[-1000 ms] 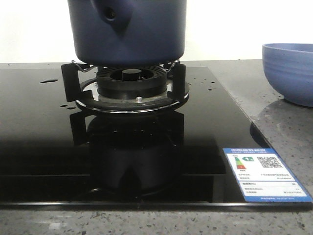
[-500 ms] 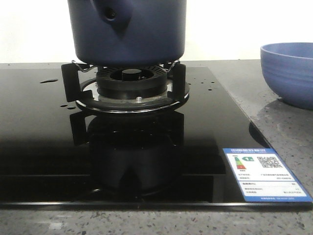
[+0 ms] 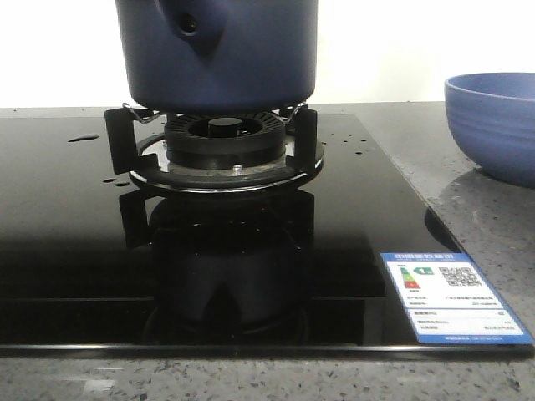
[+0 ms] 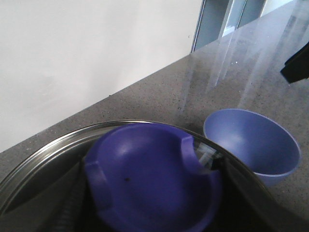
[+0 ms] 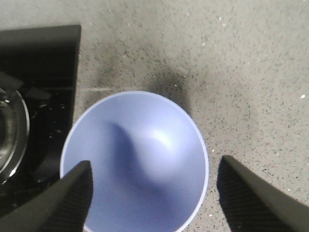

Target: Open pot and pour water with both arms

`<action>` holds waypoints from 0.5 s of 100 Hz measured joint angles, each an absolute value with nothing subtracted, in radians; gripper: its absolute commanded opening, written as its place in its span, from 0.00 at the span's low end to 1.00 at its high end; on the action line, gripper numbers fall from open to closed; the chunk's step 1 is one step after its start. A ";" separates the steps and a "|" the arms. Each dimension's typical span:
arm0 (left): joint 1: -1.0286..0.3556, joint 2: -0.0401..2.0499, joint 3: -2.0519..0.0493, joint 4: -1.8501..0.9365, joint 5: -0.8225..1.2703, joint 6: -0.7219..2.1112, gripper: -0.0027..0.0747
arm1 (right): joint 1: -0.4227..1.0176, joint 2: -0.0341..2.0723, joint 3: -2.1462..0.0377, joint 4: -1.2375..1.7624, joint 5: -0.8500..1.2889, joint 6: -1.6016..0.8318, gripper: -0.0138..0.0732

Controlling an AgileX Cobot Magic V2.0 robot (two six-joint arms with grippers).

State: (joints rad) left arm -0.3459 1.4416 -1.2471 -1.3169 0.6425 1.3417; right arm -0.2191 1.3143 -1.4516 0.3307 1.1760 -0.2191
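The dark navy pot (image 3: pixel 217 54) stands on the gas burner (image 3: pixel 216 146), its handle stub with the round hole (image 3: pixel 190 23) facing me. Its top is cut off in the front view. In the left wrist view the glass lid's metal rim (image 4: pixel 38 152) and its big blue knob (image 4: pixel 152 176) fill the lower part. My left gripper (image 4: pixel 154 193) is open, with a dark finger close on each side of the knob. My right gripper (image 5: pixel 154 193) is open and empty above the light blue bowl (image 5: pixel 135 162). Neither gripper shows in the front view.
The light blue bowl (image 3: pixel 493 125) sits on the grey stone counter (image 3: pixel 493 225) to the right of the black glass hob (image 3: pixel 75 234); it also shows in the left wrist view (image 4: pixel 251 145). A white wall stands behind. An energy label (image 3: pixel 451 296) is stuck at the hob's front right.
The bowl has shifted slightly to the left in the front view. The pot and burner have not moved.
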 measured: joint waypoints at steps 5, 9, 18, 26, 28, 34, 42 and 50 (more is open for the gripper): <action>-0.350 1.453 -1.247 -1.317 0.643 1.351 0.52 | -0.219 1.300 -1.452 0.331 1.176 -0.219 0.72; -0.350 1.463 -1.247 -1.319 0.643 1.357 0.52 | -0.219 1.291 -1.452 0.331 1.178 -0.219 0.72; -0.350 1.486 -1.247 -1.337 0.638 1.381 0.52 | -0.219 1.281 -1.452 0.331 1.179 -0.219 0.72; -0.350 1.504 -1.247 -1.362 0.632 1.406 0.52 | -0.219 1.279 -1.452 0.331 1.181 -0.219 0.72; -0.350 1.506 -1.247 -1.364 0.632 1.413 0.52 | -0.219 1.279 -1.452 0.331 1.181 -0.219 0.72; -0.350 1.511 -1.247 -1.374 0.630 1.423 0.52 | -0.219 1.279 -1.452 0.331 1.181 -0.219 0.72; -0.350 1.511 -1.247 -1.377 0.630 1.430 0.52 | -0.219 1.279 -1.452 0.333 1.181 -0.221 0.72; -0.350 1.511 -1.247 -1.381 0.630 1.430 0.52 | -0.219 1.279 -1.452 0.333 1.181 -0.221 0.72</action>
